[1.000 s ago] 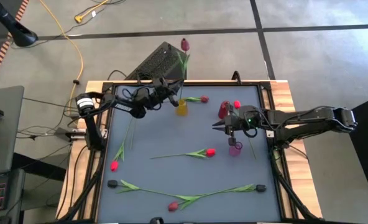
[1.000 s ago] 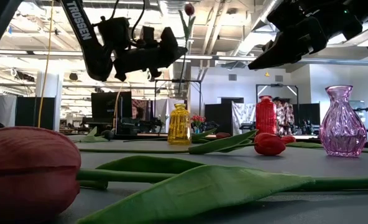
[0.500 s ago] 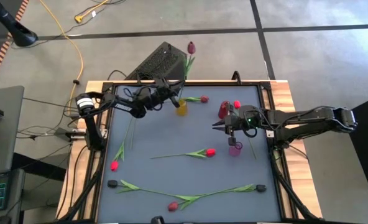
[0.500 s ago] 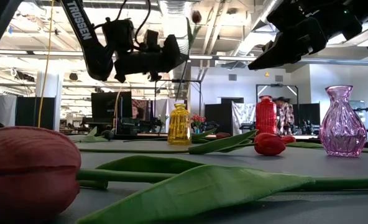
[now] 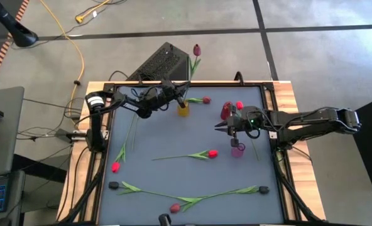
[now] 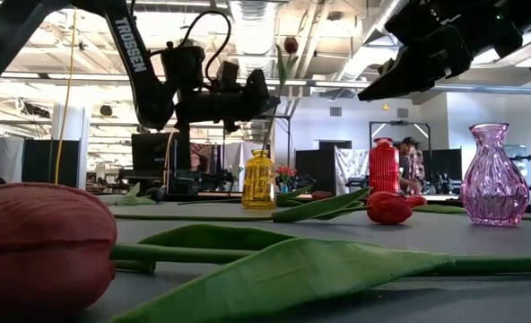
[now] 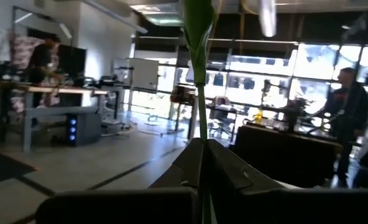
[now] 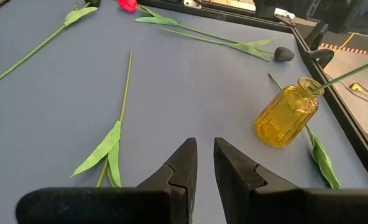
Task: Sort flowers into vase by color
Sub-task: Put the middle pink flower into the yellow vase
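My left gripper (image 5: 178, 98) is over the far left of the table, above the yellow vase (image 5: 183, 110), shut on a maroon tulip (image 5: 196, 49). Its stem slants down into the vase's mouth (image 8: 312, 84), and its head (image 6: 290, 43) stands high above the gripper. My right gripper (image 5: 218, 126) hovers mid-table beside the red vase (image 5: 226, 112) and the purple vase (image 5: 237, 150), open by a narrow gap (image 8: 204, 163) and touching nothing. Other tulips lie flat on the mat: a red one (image 5: 212, 153), a red one (image 5: 115, 167), a black one (image 5: 263, 189). My left gripper pinches the maroon tulip's green stem (image 7: 199, 134) between its two fingers, lying across the stem below the leaves. The tulip stands almost upright, head above the fingers (image 6: 258, 94). Its lower end reaches into the yellow vase's neck (image 6: 260, 154).
A maroon tulip (image 5: 205, 99) lies beside the yellow vase. More tulips lie near the near edge: a black one (image 5: 114, 185), a red one (image 5: 175, 208). A big red head (image 6: 41, 247) fills the low view's front. A bare stem (image 8: 125, 84) lies ahead of my right gripper.
My left gripper has moved a little toward the table's right and down toward the yellow vase, keeping its hold. The tulip has come down with it: its head sits lower and farther right than a second ago. My right arm has kept still.
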